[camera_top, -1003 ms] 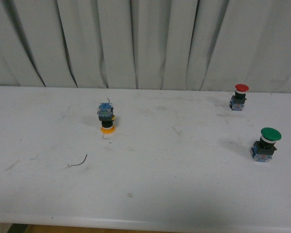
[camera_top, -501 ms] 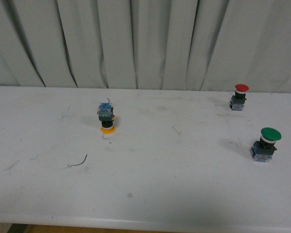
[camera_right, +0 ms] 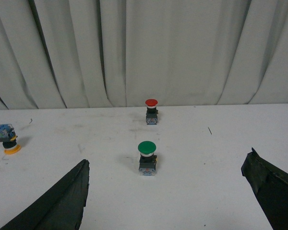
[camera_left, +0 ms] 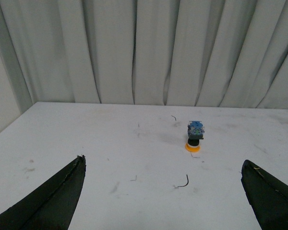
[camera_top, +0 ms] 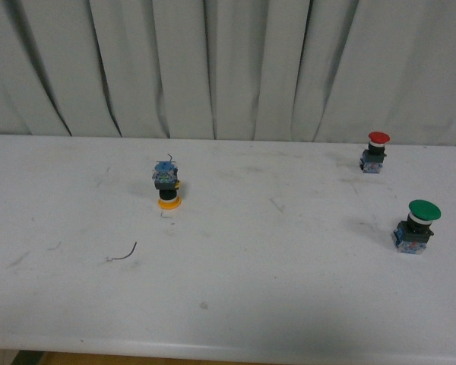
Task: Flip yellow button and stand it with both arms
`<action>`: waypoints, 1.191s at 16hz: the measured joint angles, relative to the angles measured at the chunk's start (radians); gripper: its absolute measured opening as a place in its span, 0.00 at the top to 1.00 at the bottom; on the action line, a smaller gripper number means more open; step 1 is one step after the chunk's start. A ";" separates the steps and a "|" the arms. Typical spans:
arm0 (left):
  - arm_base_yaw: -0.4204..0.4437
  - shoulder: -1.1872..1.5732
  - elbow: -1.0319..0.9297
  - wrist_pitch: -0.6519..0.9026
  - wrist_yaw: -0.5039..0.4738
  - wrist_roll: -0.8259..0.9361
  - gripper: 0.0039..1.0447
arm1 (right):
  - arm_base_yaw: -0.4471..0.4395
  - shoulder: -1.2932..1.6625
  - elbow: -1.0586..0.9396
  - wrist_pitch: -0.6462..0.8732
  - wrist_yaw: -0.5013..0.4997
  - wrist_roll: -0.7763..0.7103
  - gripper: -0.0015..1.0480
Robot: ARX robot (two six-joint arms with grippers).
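The yellow button (camera_top: 167, 187) stood upside down on the left half of the table (camera_top: 289, 266). Its orange-yellow cap was flat on the surface and its blue-grey contact block pointed up. Neither arm showed in the front view, so the work looked to be at its very start, with the reach not yet made.

In the left wrist view, the left gripper (camera_left: 162, 160) was spread wide and held nothing. Its two black fingers (camera_left: 53, 201) framed the yellow button, which lay well ahead of them. The right gripper (camera_right: 168, 157) was likewise wide and empty. In its own view it faced the green-capped button (camera_right: 147, 164), with the yellow button far off to one side.

The next move probably called for the left arm to travel forward and close on the button's narrow body between cap and block. The right arm would then need to come across to help turn the button over and set it down on its block. The block is a smaller footing than the cap, so the piece seemed likely to tip if let go off-centre.

The table was white and matte, scuffed with grey smudges, and a thin curl of wire (camera_top: 123, 255) lay nearer the front edge than the yellow button. A red-capped button (camera_top: 377, 152) and the green-capped one stood upright on the right side, well apart from the task's button. Pale pleated curtains (camera_top: 228, 68) closed off the room behind the table.
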 joint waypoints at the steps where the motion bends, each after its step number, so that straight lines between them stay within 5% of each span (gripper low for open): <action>1: 0.000 0.000 0.000 0.000 0.000 0.000 0.06 | 0.000 0.000 0.000 0.000 0.000 0.000 0.06; 8: -0.011 0.006 0.006 -0.030 -0.026 -0.008 0.06 | 0.000 0.000 0.000 0.000 0.000 0.000 0.06; 9: -0.099 0.116 0.075 -0.169 -0.244 -0.066 0.06 | 0.000 0.000 0.000 0.000 0.002 0.000 0.06; 10: -0.040 0.232 0.108 -0.061 -0.294 -0.096 0.06 | -0.001 0.000 0.000 0.000 0.000 0.000 0.06; 13: 0.120 0.573 0.147 0.309 -0.101 -0.095 0.06 | 0.000 0.000 0.000 0.000 0.000 0.000 0.06; 16: 0.151 1.056 0.306 0.666 0.028 -0.077 0.06 | 0.000 0.000 0.000 0.000 0.000 0.000 0.06; 19: 0.089 1.488 0.611 0.660 0.071 -0.062 0.06 | 0.000 0.000 0.000 0.000 0.000 0.000 0.06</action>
